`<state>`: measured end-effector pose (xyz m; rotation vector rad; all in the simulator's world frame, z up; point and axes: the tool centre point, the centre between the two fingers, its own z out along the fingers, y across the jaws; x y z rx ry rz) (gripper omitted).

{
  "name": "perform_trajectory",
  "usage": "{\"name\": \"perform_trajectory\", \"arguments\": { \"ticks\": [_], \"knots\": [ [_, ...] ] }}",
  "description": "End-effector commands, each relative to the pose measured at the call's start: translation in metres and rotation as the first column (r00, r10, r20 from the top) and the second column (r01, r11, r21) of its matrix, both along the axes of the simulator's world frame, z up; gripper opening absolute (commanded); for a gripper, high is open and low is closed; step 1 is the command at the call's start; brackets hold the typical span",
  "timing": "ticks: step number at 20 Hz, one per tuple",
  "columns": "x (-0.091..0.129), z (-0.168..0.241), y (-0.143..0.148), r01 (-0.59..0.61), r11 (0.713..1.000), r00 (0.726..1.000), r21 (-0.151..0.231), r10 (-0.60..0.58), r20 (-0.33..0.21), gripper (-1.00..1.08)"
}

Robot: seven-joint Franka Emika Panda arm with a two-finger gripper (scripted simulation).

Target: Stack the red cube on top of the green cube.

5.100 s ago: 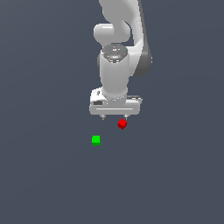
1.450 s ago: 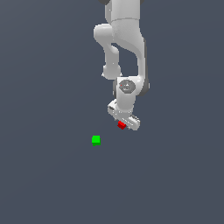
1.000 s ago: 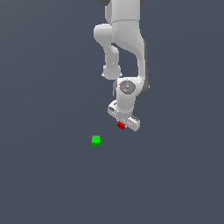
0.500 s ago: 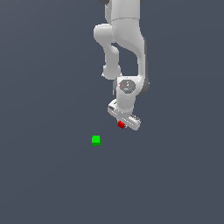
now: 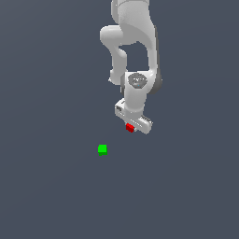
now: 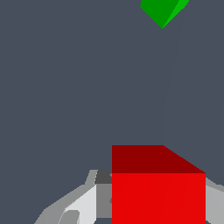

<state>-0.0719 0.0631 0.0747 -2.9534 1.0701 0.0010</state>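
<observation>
The red cube (image 5: pixel 130 127) sits between the fingers of my white gripper (image 5: pixel 131 129), which is shut on it and holds it a little above the grey floor. In the wrist view the red cube (image 6: pixel 158 188) fills the space between the grey fingers (image 6: pixel 83 203). The green cube (image 5: pixel 102 149) lies on the floor, lower and toward the exterior view's left of the gripper, apart from it. It also shows at the edge of the wrist view (image 6: pixel 164 11), partly cut off.
The white arm (image 5: pixel 133 42) reaches down from above the gripper. The floor (image 5: pixel 56 196) is plain dark grey, with no other objects in view.
The gripper, shut on the red cube, has risen slightly over the last second. Five seconds ago it stood above the cube, facing another way. The green cube has not moved.
</observation>
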Motion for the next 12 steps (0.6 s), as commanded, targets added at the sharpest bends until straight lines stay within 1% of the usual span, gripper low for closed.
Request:
{"name": "perform_trajectory", "arguments": {
  "ticks": [1,7,12],
  "knots": [
    [0.0,0.017,0.0,0.0,1.0,1.0,0.0,0.0,0.001,-1.0],
    [0.001,0.042,0.0,0.0,1.0,1.0,-0.001,0.0,0.0,-1.0],
    [0.001,0.048,0.0,0.0,1.0,1.0,-0.001,0.0,0.0,-1.0]
  ]
}}
